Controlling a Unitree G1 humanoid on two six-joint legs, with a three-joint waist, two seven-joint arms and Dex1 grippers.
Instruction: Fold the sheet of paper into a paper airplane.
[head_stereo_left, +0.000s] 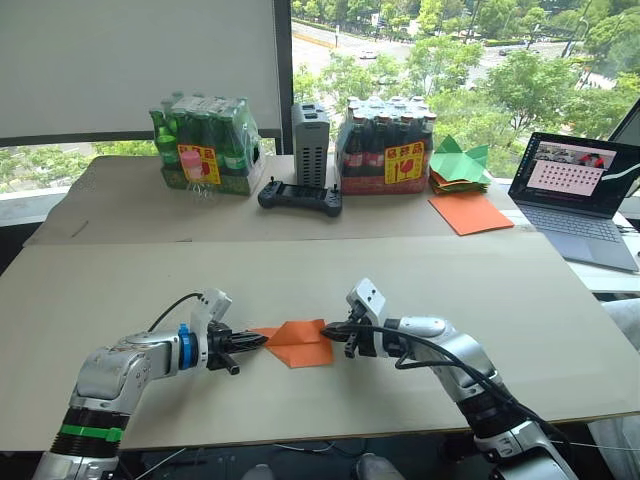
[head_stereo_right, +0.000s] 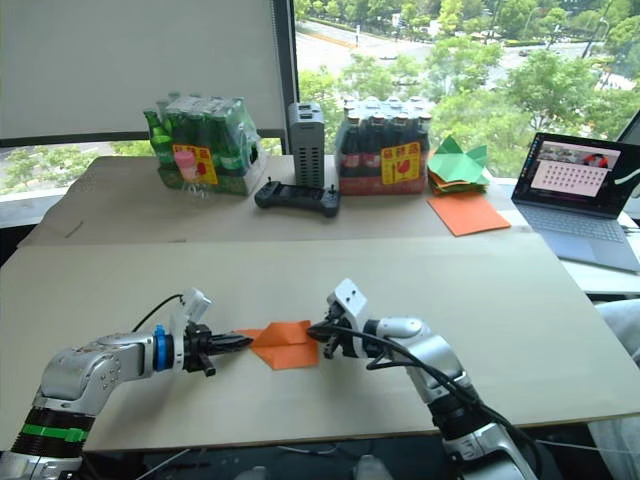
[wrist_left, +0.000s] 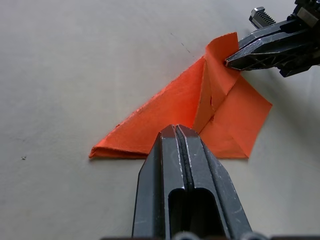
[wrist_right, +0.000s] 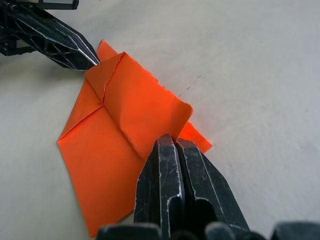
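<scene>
The sheet of paper (head_stereo_left: 298, 342) lay half-folded into a creased wedge on the worktop (head_stereo_left: 450, 280), the right tool (head_stereo_left: 333, 327) pinching one end and the shut left tool sliding over the other, wings apparently unformed.

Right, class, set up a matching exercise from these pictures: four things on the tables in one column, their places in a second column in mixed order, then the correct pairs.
Things:
1. folded orange paper
2. laptop
3. black controller
4. flat orange sheet

Places:
A. far right, open, screen lit
B. between the left gripper and the right gripper, pinched by the right one only
C. in front of the green paper shapes
D. in front of the grey box, between the two bottle packs

Pairs: 1-B, 2-A, 3-D, 4-C
</scene>
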